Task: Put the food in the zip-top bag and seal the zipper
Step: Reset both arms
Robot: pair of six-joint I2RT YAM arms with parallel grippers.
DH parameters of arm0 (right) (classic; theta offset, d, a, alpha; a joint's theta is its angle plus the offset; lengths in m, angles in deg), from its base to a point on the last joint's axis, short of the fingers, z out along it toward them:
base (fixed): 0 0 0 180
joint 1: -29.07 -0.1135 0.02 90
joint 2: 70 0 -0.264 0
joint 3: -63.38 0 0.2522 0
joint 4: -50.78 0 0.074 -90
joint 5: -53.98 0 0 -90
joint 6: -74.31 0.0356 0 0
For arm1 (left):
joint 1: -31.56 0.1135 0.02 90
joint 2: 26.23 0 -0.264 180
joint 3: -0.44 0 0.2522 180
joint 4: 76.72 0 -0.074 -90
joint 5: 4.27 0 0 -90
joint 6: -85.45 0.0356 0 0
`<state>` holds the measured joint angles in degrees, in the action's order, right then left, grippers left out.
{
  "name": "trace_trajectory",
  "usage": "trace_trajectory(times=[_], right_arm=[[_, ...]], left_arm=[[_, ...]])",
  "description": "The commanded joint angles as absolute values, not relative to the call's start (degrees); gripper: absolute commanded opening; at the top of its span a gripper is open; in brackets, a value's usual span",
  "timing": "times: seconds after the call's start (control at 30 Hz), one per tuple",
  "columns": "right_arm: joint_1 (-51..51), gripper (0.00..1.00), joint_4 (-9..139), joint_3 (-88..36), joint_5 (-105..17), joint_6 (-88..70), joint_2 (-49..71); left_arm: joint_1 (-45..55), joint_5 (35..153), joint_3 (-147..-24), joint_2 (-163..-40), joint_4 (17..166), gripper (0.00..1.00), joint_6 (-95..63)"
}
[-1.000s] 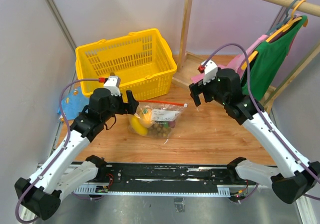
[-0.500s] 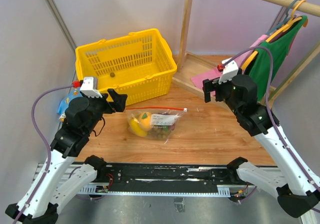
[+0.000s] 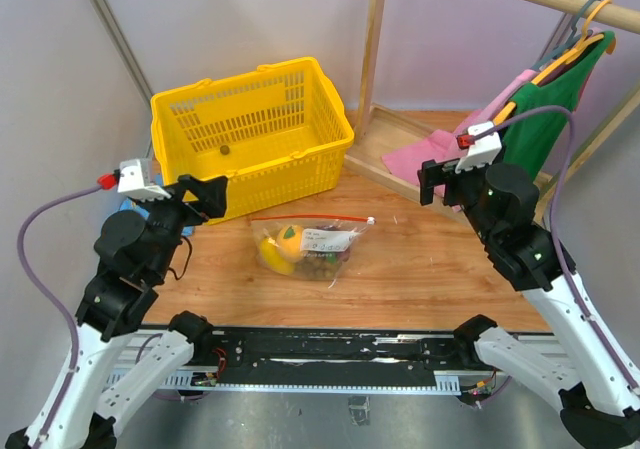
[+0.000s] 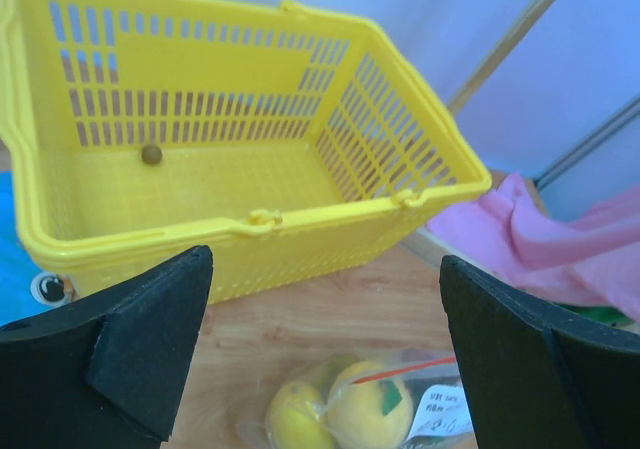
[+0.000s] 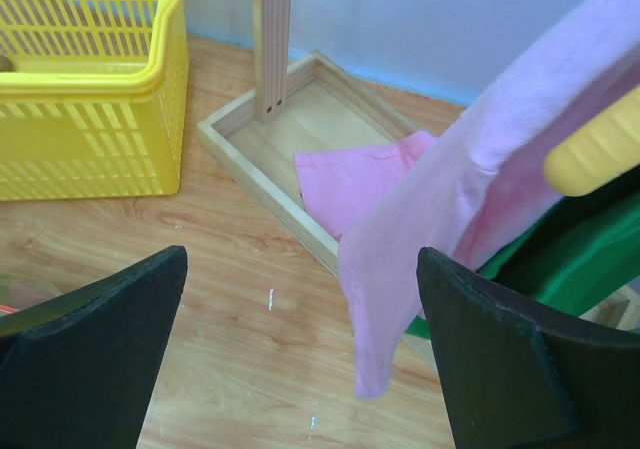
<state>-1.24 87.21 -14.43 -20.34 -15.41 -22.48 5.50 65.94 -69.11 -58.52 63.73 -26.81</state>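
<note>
The clear zip-top bag (image 3: 308, 247) lies on the wooden table with the food (image 3: 282, 248) inside: yellow round fruits, olive-brown grapes and a dark piece. Its red-orange zipper (image 3: 315, 217) runs along the far edge, with the white slider (image 3: 370, 221) at the right end. The bag's yellow fruits (image 4: 350, 414) show at the bottom of the left wrist view. My left gripper (image 3: 205, 197) is open and empty, raised to the left of the bag. My right gripper (image 3: 440, 181) is open and empty, raised to the right of the bag.
A yellow basket (image 3: 250, 129) stands behind the bag, with one small brown ball (image 4: 151, 154) inside. A blue packet (image 3: 135, 209) lies at the left. A wooden rack with a base tray (image 3: 385, 154), pink cloth (image 5: 355, 184) and hung pink and green garments (image 3: 540, 119) stands at the right.
Both arms have drawn back and up from the bag, the left one leftward and the right one rightward. The bag lies still with its zipper strip straight.
</note>
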Motion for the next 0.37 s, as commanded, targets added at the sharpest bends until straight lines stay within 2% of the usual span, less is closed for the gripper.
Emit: trace_trajectory(times=[0.0,0.33], right_arm=[[-0.63,0.98,83.86,-13.34,-18.86,-15.02,-24.17],[-0.62,0.98,83.09,-13.59,-20.62,-15.22,-24.42]], left_arm=[[5.63,62.56,-70.76,-54.82,67.51,0.99,-24.61],[5.63,62.20,-70.70,-54.02,67.39,0.99,-24.05]])
